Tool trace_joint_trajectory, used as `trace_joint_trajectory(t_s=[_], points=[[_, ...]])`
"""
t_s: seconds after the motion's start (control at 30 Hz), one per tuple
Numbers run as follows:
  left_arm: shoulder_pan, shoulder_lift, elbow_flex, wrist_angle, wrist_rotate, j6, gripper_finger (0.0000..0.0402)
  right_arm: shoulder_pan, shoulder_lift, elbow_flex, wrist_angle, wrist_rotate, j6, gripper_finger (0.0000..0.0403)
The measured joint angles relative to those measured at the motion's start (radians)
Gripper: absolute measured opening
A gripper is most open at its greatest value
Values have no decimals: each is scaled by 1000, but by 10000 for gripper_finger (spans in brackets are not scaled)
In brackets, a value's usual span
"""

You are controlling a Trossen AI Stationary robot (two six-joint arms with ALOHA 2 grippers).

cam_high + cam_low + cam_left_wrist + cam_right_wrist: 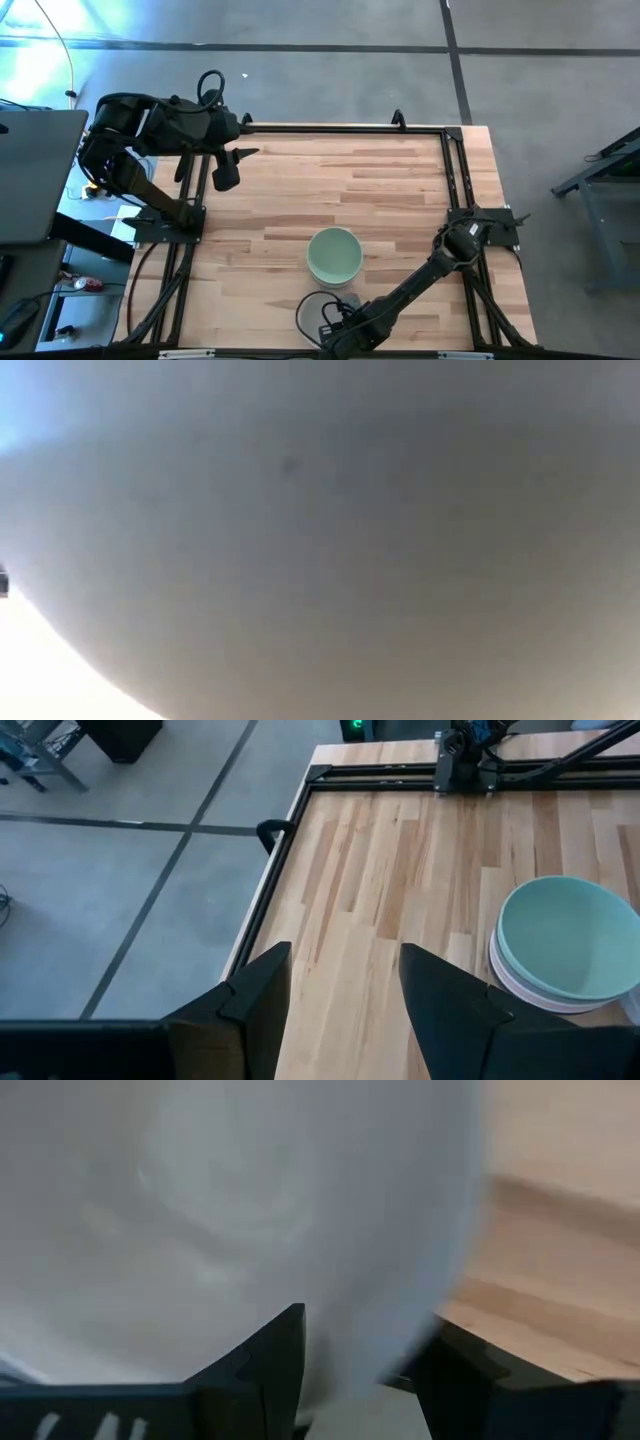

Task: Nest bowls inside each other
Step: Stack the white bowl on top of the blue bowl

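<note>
A pale mint green bowl (334, 255) (570, 935) sits nested on top of a paler bowl (520, 988), mid-table toward the near edge. A white bowl (312, 312) lies at the near edge; its wall fills the low view (330, 540) and the right wrist view (250, 1230). My right gripper (337, 325) (355, 1380) is open at this bowl's rim, one finger over the inside and one beyond the wall. My left gripper (230, 168) (345, 1010) hangs open above the far left of the table. The other bowls are in view. My right gripper stands astride the white bowl's rim (365, 1380), one finger (265, 1370) on the inner side and the other (480, 1380) outside the wall. Whether either finger touches the bowl, I cannot tell.
A black metal frame (455, 180) runs along the table's far, left and right sides, with the arm bases mounted on it. Bare wooden tabletop (350, 180) lies between the left gripper and the bowls. A laptop (35, 175) sits off the table's left side.
</note>
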State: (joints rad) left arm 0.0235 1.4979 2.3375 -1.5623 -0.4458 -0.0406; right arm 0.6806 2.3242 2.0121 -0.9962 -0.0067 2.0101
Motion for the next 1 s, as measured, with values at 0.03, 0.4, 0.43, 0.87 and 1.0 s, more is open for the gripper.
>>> trace_joint_trajectory(t_s=[0.03,0.4,0.43,0.87,1.0], points=[[0,0,0,0,0,0,177,0,11,0,20,-1,-1,158],[0,0,0,16,0,10,177,-4,26,4,33,64,-32,34],[0,0,0,19,1,10,177,-6,25,10,33,84,-41,19],[0,0,0,54,51,0,177,-7,24,174,-148,59,-92,2],[0,0,0,58,54,0,177,-4,25,257,-239,21,-115,0]])
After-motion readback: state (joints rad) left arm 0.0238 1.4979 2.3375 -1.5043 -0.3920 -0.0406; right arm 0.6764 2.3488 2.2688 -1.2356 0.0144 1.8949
